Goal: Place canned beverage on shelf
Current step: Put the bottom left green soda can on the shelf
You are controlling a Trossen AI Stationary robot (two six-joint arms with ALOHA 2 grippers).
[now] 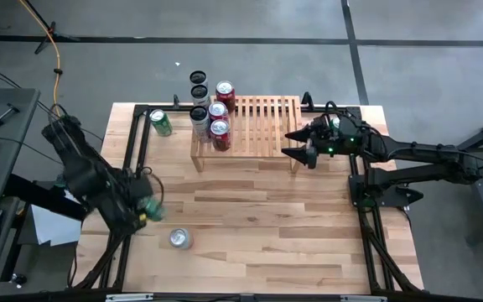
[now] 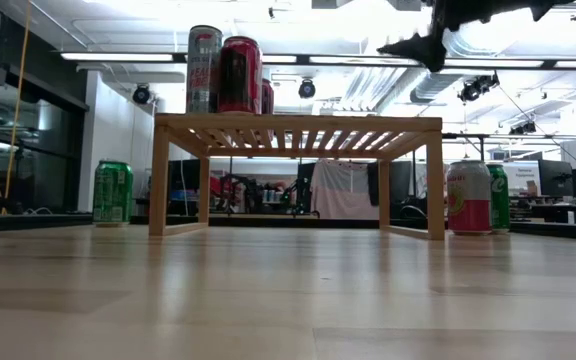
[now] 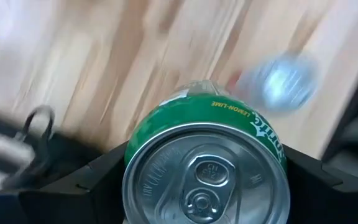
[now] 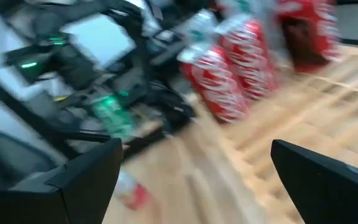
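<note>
The green can [image 3: 207, 168] is sitting between the left pincer's [image 1: 145, 211] fingers at the bench's [image 1: 267, 243] near-left part, top toward the wrist camera, so its long axis is running along the pincer's line of reach. The fingers are pressing on both its sides, holding it.

The shelf [image 1: 262, 126] is lying well away from it, toward the far middle of the bench. Cans are crowding the shelf's left end, with its slats bare from the middle rightward.

A silver-topped can [image 1: 179, 238] is standing just beside the held one, and another green can [image 1: 160, 122] is standing left of the shelf.

The right pincer [image 1: 296, 144] is hanging wide open and empty at the shelf's right end, nearer the shelf, but the left one is carrying the can.
</note>
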